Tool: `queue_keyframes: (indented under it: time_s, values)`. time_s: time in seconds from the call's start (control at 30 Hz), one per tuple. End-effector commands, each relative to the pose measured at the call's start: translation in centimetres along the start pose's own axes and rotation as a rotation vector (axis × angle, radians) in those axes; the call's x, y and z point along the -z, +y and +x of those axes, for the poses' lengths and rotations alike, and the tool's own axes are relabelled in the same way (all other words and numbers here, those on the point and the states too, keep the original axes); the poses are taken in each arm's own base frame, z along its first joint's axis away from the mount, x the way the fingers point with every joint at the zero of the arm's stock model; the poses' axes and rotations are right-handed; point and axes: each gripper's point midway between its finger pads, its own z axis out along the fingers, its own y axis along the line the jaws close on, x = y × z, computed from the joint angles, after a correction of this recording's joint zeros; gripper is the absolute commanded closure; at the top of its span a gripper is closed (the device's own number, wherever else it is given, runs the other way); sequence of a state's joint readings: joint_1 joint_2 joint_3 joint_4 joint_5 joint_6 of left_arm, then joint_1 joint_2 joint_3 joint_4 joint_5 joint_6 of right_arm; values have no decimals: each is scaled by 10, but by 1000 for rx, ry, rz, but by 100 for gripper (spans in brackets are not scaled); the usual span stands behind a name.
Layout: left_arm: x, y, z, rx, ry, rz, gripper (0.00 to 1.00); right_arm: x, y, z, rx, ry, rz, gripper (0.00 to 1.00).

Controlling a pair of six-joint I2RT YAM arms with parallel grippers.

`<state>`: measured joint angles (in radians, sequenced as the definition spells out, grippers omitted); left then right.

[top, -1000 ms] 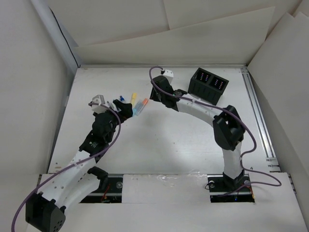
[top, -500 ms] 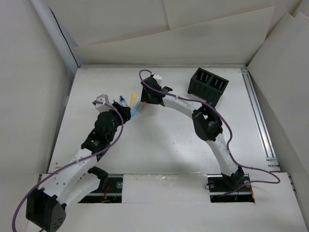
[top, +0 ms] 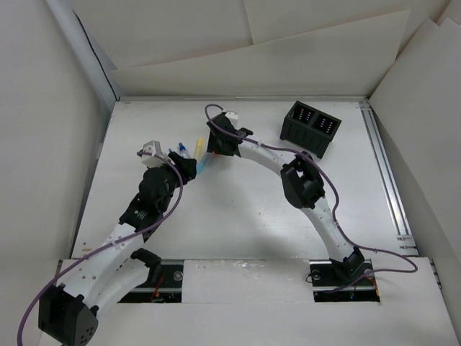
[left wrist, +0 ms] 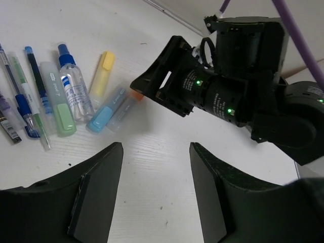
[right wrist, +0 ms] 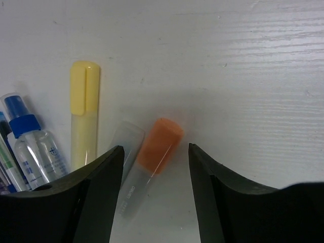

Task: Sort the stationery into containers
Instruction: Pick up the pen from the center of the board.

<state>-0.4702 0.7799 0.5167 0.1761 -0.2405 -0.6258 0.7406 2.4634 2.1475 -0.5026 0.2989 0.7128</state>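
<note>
Starting at the right gripper (right wrist: 155, 150), a clear gap is seen between its fingers: the jaws are spread and nothing is pinched. The orange marker (right wrist: 149, 162) lies flat on the table (right wrist: 243, 76) inside this gap, with its orange cap pointed away from the wrist. No finger is seen to touch it. Just beside it, toward the left jaw, the blue marker (right wrist: 130, 139) is found. Only its clear end shows, because the rest is hidden by the finger. Further left of the jaws the yellow marker (right wrist: 83, 116) is laid, apart from the blue one. Left of that, at the edge of the wrist view, a spray bottle (right wrist: 38, 149) with a blue cap is seen.

The jaws of the left gripper (left wrist: 157, 149) are spread as well, and only bare table is seen between them. Nothing is held. Ahead of these jaws and to their left, the stationery is laid out in a loose row. Nearest are the orange and blue markers, side by side. Then come the yellow marker, the spray bottle, a green marker (left wrist: 59, 109) and several thin pens (left wrist: 38, 81) at the far left. Ahead and to the right of the left jaws the right gripper is seen, with its fingers lowered over the orange end.

In the top view the box (top: 301, 137) stands well apart from both grippers, to the right of the right jaws. It has two compartments; what is inside cannot be told.
</note>
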Motion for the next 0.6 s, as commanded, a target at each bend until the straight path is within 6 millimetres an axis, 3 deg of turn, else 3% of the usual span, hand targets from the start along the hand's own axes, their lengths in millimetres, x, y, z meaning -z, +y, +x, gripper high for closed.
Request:
queue_keyframes:
  time_s: [0.0,0.07,0.17,0.2,0.3,0.37,0.4,0.43,0.47,0.57]
  values:
    - [5,-15,-16,16,-51,63,48,-6,8,5,-2,21,-10,40]
    - [5,-15,-16,16,-51,63,48,-9,6,10,3,40,-7,44]
    - [7,-16,-18,19,-58,68,47,-9,2,16,-11,52,4,58]
    - [7,-16,-18,19,-58,68,47,-14,-5,26,-4,68,19,62]
    - [7,-16,-18,19,-58,68,47,-6,-5,20,-20,46,11,71]
    - [7,-16,-18,19,-58,68,47,-2,-16,19,-34,43,36,80]
    - [5,-15,-16,16,-51,63,47,-1,-19,18,-35,33,42,81]
    - [5,-16,-17,19,-58,68,47,0,-29,30,-25,57,65,82]
    - [3,-15,-15,16,-51,63,47,7,-28,21,-32,30,56,84]
    - [-1,-16,-6,18,-18,69,47,20,-37,25,-34,26,52,87]
